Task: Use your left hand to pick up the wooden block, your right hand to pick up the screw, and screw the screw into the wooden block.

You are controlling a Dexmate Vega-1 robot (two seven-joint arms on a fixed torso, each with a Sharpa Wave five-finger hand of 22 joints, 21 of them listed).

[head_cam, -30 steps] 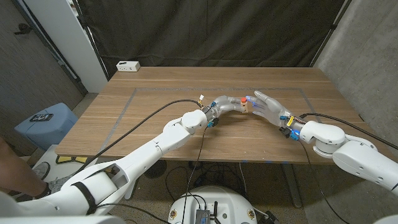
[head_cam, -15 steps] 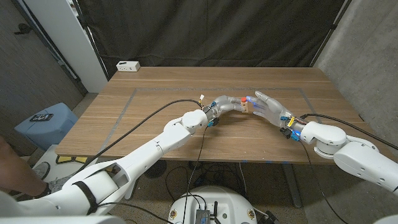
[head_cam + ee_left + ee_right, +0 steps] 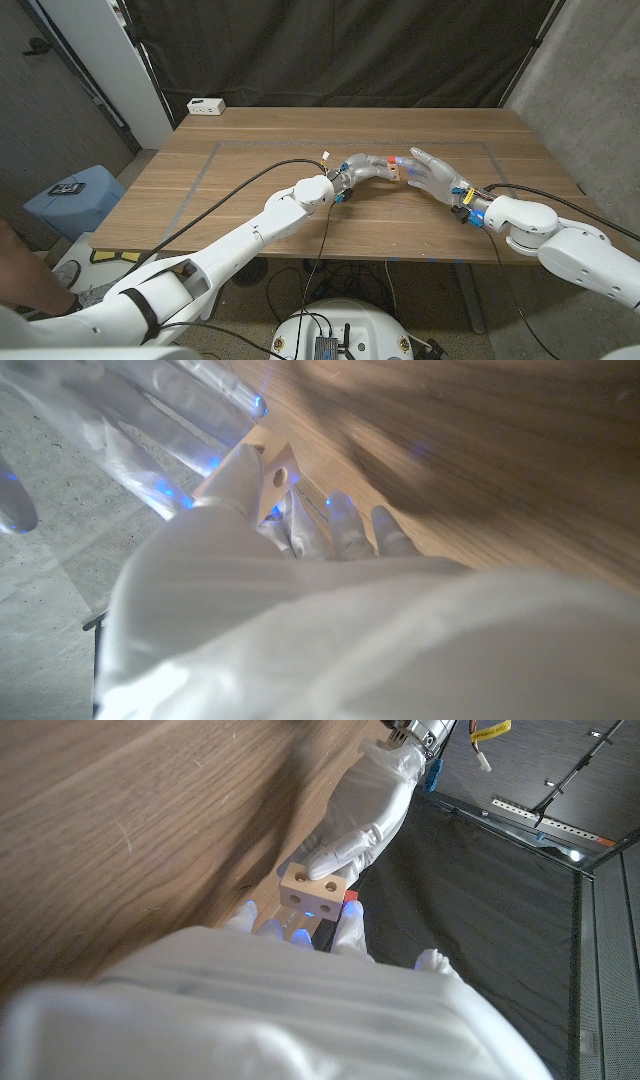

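My left hand [image 3: 366, 167] holds a small pale wooden block [image 3: 396, 173] above the table's middle. In the right wrist view the block [image 3: 313, 890] shows two round holes on one face, with the left hand's [image 3: 365, 805] fingers gripping it from behind. My right hand [image 3: 432, 171] meets the block from the right, its fingers pointing left. Its fingertips reach toward a small screw [image 3: 401, 159] with a red head right at the block. The left wrist view shows the block [image 3: 276, 468], my left hand [image 3: 250, 530] and the right hand's translucent fingers [image 3: 150, 410].
A white power strip [image 3: 207, 105] lies at the table's far left corner. A blue bin [image 3: 72, 195] stands on the floor left of the table [image 3: 250, 150]. Black cables run along both arms. A dark curtain hangs behind.
My right hand has shifted very slightly at the block. The left hand and the block have stayed in place.
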